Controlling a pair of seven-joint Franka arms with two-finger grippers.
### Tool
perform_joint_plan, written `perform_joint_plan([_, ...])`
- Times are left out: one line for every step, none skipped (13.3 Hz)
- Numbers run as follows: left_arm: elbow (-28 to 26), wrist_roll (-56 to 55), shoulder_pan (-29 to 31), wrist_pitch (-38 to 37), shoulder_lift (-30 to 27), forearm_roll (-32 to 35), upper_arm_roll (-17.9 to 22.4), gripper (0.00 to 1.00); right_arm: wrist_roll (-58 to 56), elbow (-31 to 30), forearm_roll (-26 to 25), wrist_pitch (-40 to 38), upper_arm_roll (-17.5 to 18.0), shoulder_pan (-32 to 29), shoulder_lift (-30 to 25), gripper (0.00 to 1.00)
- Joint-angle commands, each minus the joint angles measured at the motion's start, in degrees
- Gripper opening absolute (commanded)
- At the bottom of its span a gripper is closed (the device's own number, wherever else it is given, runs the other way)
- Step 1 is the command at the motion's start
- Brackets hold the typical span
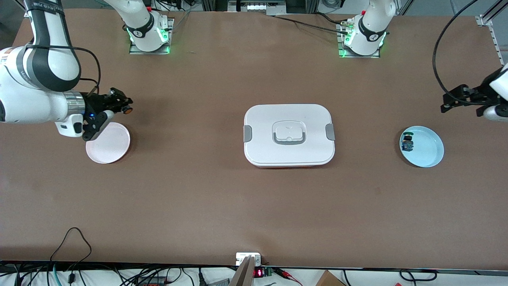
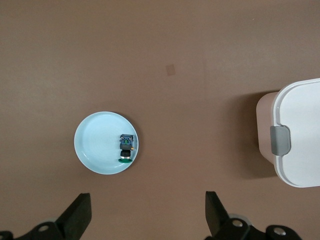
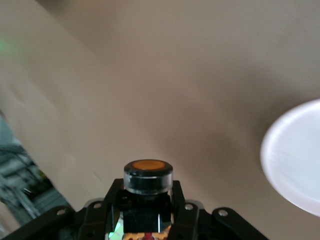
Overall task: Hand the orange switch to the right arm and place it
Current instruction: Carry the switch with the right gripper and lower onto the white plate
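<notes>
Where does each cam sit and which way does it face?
Front view: high across the table, facing both bases; right claw holds the orange switch by the pink plate; left claw open.
Left wrist view: looks down past its open fingers at the blue plate and white box.
Right wrist view: looks along its claw, shut on the switch.
Shared: front and left wrist both show blue plate and box.

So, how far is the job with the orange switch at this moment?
The handover looks done: the right gripper is shut on the orange switch, in the air beside the pink plate. The left gripper is open and waits above the blue plate, where the blue-green switch lies. Left to do: set the switch down, presumably on the pink plate.
</notes>
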Motion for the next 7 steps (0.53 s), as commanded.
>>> perform_joint_plan([-0.92,-1.29,-1.36,1.18,-1.39,1.75,1.12,1.0,-7.92,-3.55,-9.2,5.5,0.93,-2.58,-1.66,0.0])
perform_joint_plan([-0.74,-1.21,-3.45,1.18,-1.13,3.58,1.03,1.0,-12.05,-4.86,-10.98,8.83,0.93,-3.64,-1.57,0.0])
perform_joint_plan([-0.74,-1.38,-4.52,1.0,-0.95,5.08,1.12,1.0,-15.83,-6.44,-12.39,12.52,0.93,-4.78,-1.39,0.0])
perform_joint_plan([-0.65,-1.56,-4.79,0.83,-1.04,5.88,1.21,1.0,-18.3,-7.94,-14.14,16.04,0.93,-5.4,-1.22,0.0])
perform_joint_plan([-0.74,-1.73,-4.36,0.13,-1.21,5.54,1.64,1.0,-20.5,-9.35,-15.99,19.99,0.93,-5.67,-1.04,0.0])
perform_joint_plan([-0.65,-1.82,-3.92,-1.97,-1.21,4.58,1.91,1.0,-22.96,-11.01,-17.66,24.73,0.93,-6.11,-0.61,0.0])
perform_joint_plan([0.74,-2.52,-3.74,-4.34,-1.3,3.35,1.91,1.0,-25.34,-12.6,-17.94,29.04,0.93,-6.81,-0.08,0.0])
